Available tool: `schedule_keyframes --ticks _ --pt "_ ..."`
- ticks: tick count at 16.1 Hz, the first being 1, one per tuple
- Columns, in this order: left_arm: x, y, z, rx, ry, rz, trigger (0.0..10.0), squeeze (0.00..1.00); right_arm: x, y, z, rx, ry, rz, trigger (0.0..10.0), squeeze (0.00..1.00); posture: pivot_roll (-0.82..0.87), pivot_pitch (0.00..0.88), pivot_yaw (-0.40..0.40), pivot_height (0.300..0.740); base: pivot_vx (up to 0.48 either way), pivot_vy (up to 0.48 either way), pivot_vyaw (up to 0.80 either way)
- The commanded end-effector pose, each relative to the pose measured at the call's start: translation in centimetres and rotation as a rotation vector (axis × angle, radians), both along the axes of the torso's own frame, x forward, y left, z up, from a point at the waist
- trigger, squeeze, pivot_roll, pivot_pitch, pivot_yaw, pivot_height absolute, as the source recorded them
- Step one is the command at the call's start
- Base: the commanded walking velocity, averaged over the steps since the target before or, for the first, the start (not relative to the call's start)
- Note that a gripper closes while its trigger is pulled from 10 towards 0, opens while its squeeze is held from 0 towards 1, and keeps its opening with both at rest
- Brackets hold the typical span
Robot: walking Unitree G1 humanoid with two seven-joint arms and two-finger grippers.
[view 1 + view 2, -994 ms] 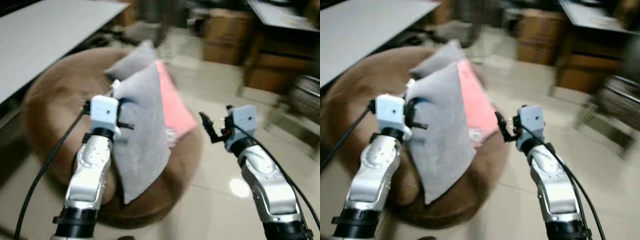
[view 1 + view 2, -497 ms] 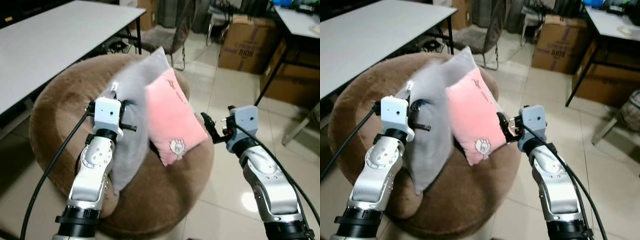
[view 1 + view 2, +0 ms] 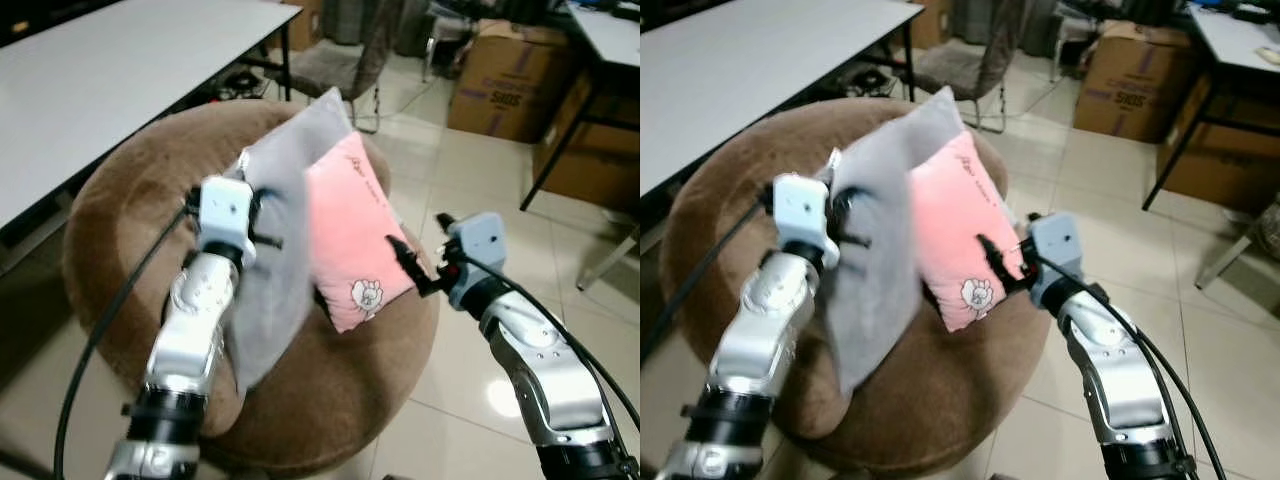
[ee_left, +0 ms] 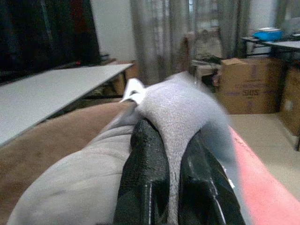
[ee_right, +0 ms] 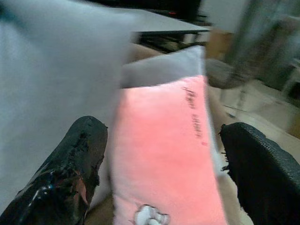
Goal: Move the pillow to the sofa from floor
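A grey pillow [image 3: 280, 270] hangs over the round brown sofa seat [image 3: 120, 200], and my left gripper [image 4: 171, 133] is shut on a fold near its top edge. A pink pillow [image 3: 355, 235] with a small white motif leans against the grey one on the seat. My right gripper [image 3: 410, 268] is open at the pink pillow's right edge. In the right wrist view the pink pillow [image 5: 168, 140] lies between the two spread fingers [image 5: 70, 164].
A white table [image 3: 90, 70] runs along the left behind the seat. A chair [image 3: 340, 50] stands behind it, cardboard boxes [image 3: 505, 85] and a dark desk leg [image 3: 560, 135] at the back right. Tiled floor [image 3: 470, 370] lies to the right.
My right gripper has moved left, up to the pink pillow's edge. The left arm has shifted right with the grey pillow. The camera view has steadied.
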State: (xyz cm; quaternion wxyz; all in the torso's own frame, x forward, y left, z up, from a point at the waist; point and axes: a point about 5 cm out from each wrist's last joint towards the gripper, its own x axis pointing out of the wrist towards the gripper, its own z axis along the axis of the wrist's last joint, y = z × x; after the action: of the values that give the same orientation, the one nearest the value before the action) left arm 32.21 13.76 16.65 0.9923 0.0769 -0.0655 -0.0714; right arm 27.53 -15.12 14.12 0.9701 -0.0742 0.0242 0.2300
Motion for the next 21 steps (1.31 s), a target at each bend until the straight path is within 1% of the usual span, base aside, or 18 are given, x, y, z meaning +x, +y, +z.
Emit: schedule_keyframes --ticks 1,2,3,5,7,8,9,10,11,12,13,14,15,16,17,18,20,21 --pt "0.7 0.2 1.9 0.019 -0.039 0.024 10.0 0.0 -0.4 0.1 0.4 -0.006 -0.004 0.053 10.0 0.0 -0.01 0.0 0.013 0.74 0.0 0.0 0.0" --pt "1.4 0.5 2.4 0.023 -0.022 0.062 10.0 0.0 -0.6 0.1 0.4 -0.022 0.007 0.088 10.0 0.0 -0.01 0.0 0.014 0.74 0.0 0.0 0.0" --pt "1.9 0.7 2.8 -0.033 0.003 0.109 10.0 0.0 -0.8 0.2 0.3 -0.023 0.02 0.126 10.0 0.0 -0.01 0.0 0.015 0.74 0.0 0.0 0.0" --pt "2.3 0.5 2.4 -0.155 0.055 0.151 10.0 0.0 -1.2 0.3 0.4 -0.02 0.035 0.193 10.0 0.0 -0.01 0.0 0.011 0.74 0.0 0.0 0.0" --pt "2.6 0.7 0.4 -0.291 0.167 0.216 10.0 0.0 -1.5 0.4 0.6 -0.044 0.056 0.284 10.0 0.0 -0.01 0.0 0.006 0.74 0.0 0.0 0.0" --pt "2.8 1.1 -1.0 -0.417 0.221 0.265 10.0 0.0 -1.6 0.4 0.7 -0.062 0.061 0.321 10.0 0.0 -0.01 0.0 0.006 0.74 0.0 0.0 0.0" --pt "2.9 1.4 -1.8 -0.477 0.244 0.289 10.0 0.0 -1.6 0.4 0.8 -0.068 0.062 0.336 10.0 0.0 -0.01 0.0 -0.002 0.74 0.0 0.0 0.0" --pt "3.0 1.8 -3.5 -0.51 0.297 0.32 10.0 0.0 -1.6 0.3 1.0 -0.079 0.066 0.362 10.0 0.0 -0.01 0.0 -0.015 0.74 0.0 0.0 0.0" --pt "3.0 1.9 -4.3 -0.5 0.323 0.328 10.0 0.0 -1.5 0.4 1.0 -0.086 0.07 0.375 10.0 0.0 -0.01 0.0 -0.015 0.74 0.0 0.0 0.0" --pt "3.1 1.9 -4.4 -0.501 0.326 0.332 10.0 0.0 -1.5 0.3 1.0 -0.094 0.071 0.383 10.0 0.0 -0.01 0.0 -0.02 0.74 0.0 0.0 0.0" --pt "3.3 1.7 -4.4 -0.535 0.333 0.332 10.0 0.0 -1.5 0.4 1.1 -0.093 0.075 0.391 10.0 0.0 -0.01 0.0 -0.022 0.74 0.0 0.0 0.0" --pt "3.9 1.0 -4.1 -0.617 0.335 0.313 10.0 0.0 -1.5 0.5 1.1 -0.094 0.083 0.418 10.0 0.0 -0.01 0.0 -0.022 0.74 0.0 0.0 0.0" --pt "4.2 0.6 -4.3 -0.677 0.349 0.312 10.0 0.0 -1.5 0.6 1.1 -0.098 0.087 0.433 10.0 0.0 -0.01 0.0 -0.022 0.74 0.0 0.0 0.0" --pt "4.4 0.6 -4.8 -0.731 0.369 0.331 10.0 0.0 -1.5 0.7 1.1 -0.101 0.089 0.443 10.0 0.0 -0.02 0.0 -0.02 0.74 0.0 0.0 0.0" --pt "4.5 0.8 -5.3 -0.76 0.378 0.354 10.0 0.0 -1.6 0.8 1.2 -0.102 0.091 0.452 10.0 0.0 -0.02 0.0 -0.02 0.74 0.0 0.0 0.0" --pt "4.3 1.3 -6.1 -0.759 0.399 0.385 10.0 0.0 -1.7 0.8 1.2 -0.103 0.093 0.46 10.0 0.0 -0.02 0.0 -0.02 0.74 0.0 0.0 0.0" --pt "3.7 3.1 -7.5 -0.778 0.415 0.474 10.0 0.0 -1.7 0.8 1.3 -0.103 0.099 0.473 10.0 0.0 -0.03 0.0 -0.02 0.74 0.0 0.0 0.0" --pt "3.2 4.1 -8.5 -0.722 0.444 0.51 10.0 0.0 -1.8 0.8 1.2 -0.103 0.109 0.486 10.0 0.0 -0.03 0.0 -0.02 0.74 0.0 0.0 0.0"
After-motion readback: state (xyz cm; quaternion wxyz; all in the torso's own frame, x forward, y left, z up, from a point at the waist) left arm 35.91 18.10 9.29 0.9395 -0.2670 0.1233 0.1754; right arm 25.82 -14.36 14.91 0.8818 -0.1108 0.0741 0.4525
